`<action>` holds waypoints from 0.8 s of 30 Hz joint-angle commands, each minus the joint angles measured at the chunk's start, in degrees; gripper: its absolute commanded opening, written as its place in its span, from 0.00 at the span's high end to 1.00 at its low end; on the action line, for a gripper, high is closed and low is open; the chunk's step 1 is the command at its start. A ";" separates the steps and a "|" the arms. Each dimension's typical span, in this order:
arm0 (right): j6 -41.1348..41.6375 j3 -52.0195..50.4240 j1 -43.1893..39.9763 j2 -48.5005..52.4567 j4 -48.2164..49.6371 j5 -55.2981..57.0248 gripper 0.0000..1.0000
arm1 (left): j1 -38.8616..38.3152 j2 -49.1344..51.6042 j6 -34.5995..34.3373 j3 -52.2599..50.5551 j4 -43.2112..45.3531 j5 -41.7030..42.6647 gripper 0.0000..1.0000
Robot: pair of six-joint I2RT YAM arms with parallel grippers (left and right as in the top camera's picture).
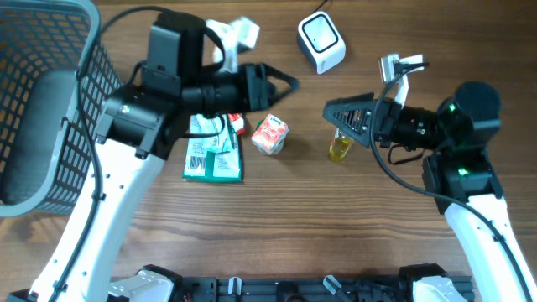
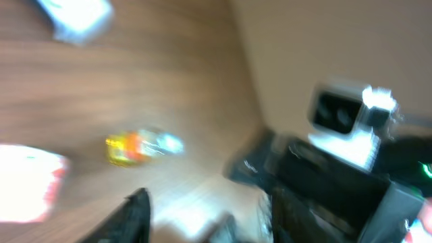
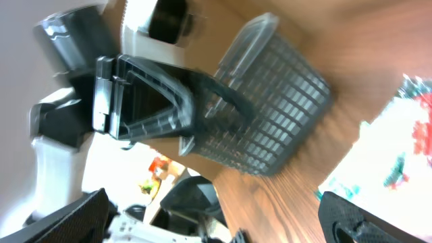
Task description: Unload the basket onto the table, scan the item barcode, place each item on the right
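The white barcode scanner (image 1: 321, 42) stands at the back of the table. A red-and-white carton (image 1: 270, 134) lies in the middle, and a small yellow bottle (image 1: 340, 149) stands to its right. My left gripper (image 1: 289, 84) hovers above and behind the carton, open and holding nothing. My right gripper (image 1: 331, 111) faces it from the right, just behind the bottle, wide open and empty. The blurred left wrist view shows the bottle (image 2: 138, 146) and the carton (image 2: 27, 182) ahead of the parted fingers (image 2: 135, 216). In the right wrist view the fingers (image 3: 368, 219) stand far apart.
A grey wire basket (image 1: 42, 101) fills the left side. Green packets (image 1: 214, 155) lie left of the carton under the left arm. A white camera mount sits on the left arm. The right wrist view shows the basket (image 3: 270, 101) and the left gripper (image 3: 148, 101).
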 commanded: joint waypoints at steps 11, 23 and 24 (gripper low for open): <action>-24.98 14.95 -0.94 -0.52 -46.71 36.48 0.01 | 8.96 0.96 7.93 0.17 -13.40 -40.70 0.96; -30.71 23.96 -0.94 4.02 -68.89 57.18 0.00 | 9.29 11.41 24.24 0.17 -15.61 -41.40 0.96; -30.73 23.96 -0.94 4.92 -69.40 57.42 0.00 | 9.29 12.31 26.43 0.17 -15.61 -39.17 0.96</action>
